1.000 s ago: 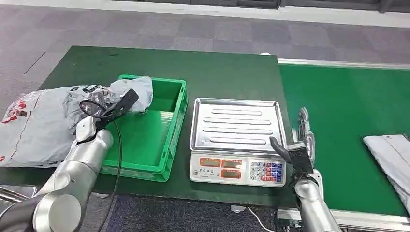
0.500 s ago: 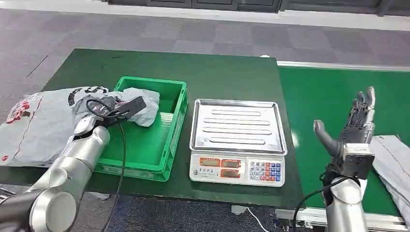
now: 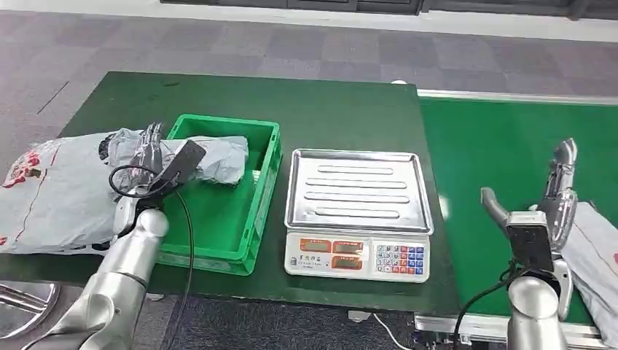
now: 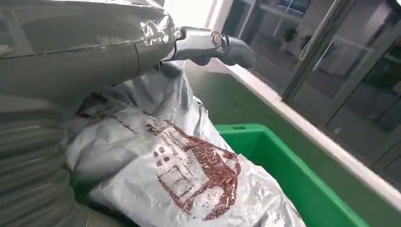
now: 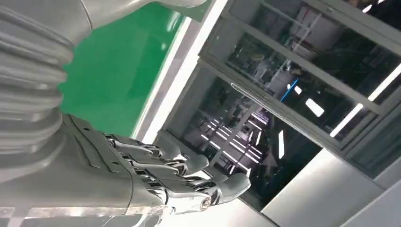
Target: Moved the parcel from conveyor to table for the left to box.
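Note:
A grey plastic parcel [image 3: 218, 157] with red print [image 4: 198, 165] lies across the left rim of the green bin [image 3: 266, 189], only partly inside. My left hand [image 3: 151, 152] is at the bin's left rim, just in front of the parcel. Its thumb [image 4: 213, 45] stretches out above the parcel without touching it. Over the green conveyor [image 3: 503, 153], my right hand [image 3: 552, 208] stands upright with fingers [image 5: 179, 175] spread and nothing in it. A second grey parcel [image 3: 597, 255] lies on the belt just to the right of that hand.
A large grey bag [image 3: 51, 193] with red print lies on the dark green table [image 3: 328, 109] left of the bin. A steel-topped weighing scale [image 3: 357, 193] with a keypad stands between bin and conveyor. Grey carpet floor lies beyond the table.
The parcel went from my left hand's grip down across the bin's left rim, and the hand drew back to the rim. My right hand moved right along the belt to the second parcel.

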